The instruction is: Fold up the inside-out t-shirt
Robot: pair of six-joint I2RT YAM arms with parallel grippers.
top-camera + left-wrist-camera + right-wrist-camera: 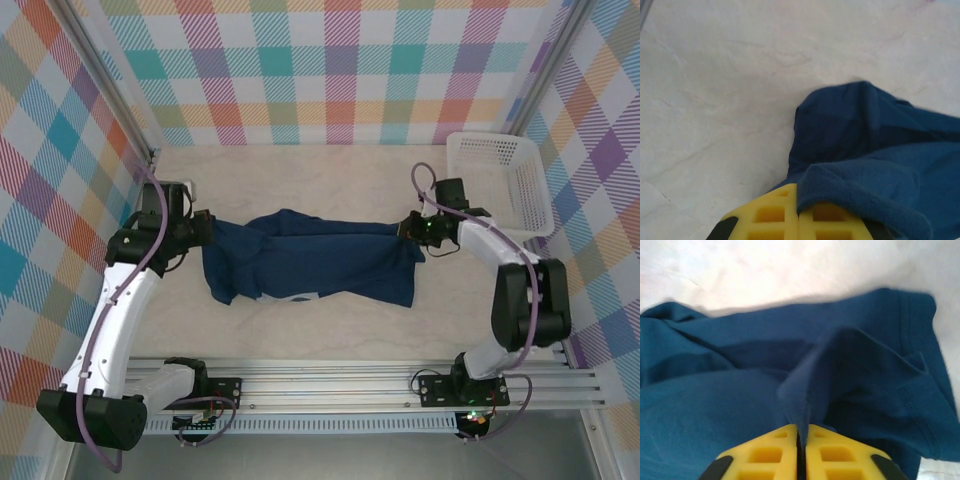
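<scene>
Bare table [300,180] beyond the t-shirt [310,265] — basket [520,190] fills far-right corner.

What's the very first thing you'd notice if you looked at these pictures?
A dark navy blue cotton t-shirt is stretched across the middle of the pale table, pinched at one end by the left hand and at the other by the right hand. Around it, the bright rainbow-checked walls catch the eye, and a white plastic mesh basket sits empty at the far right.
</scene>
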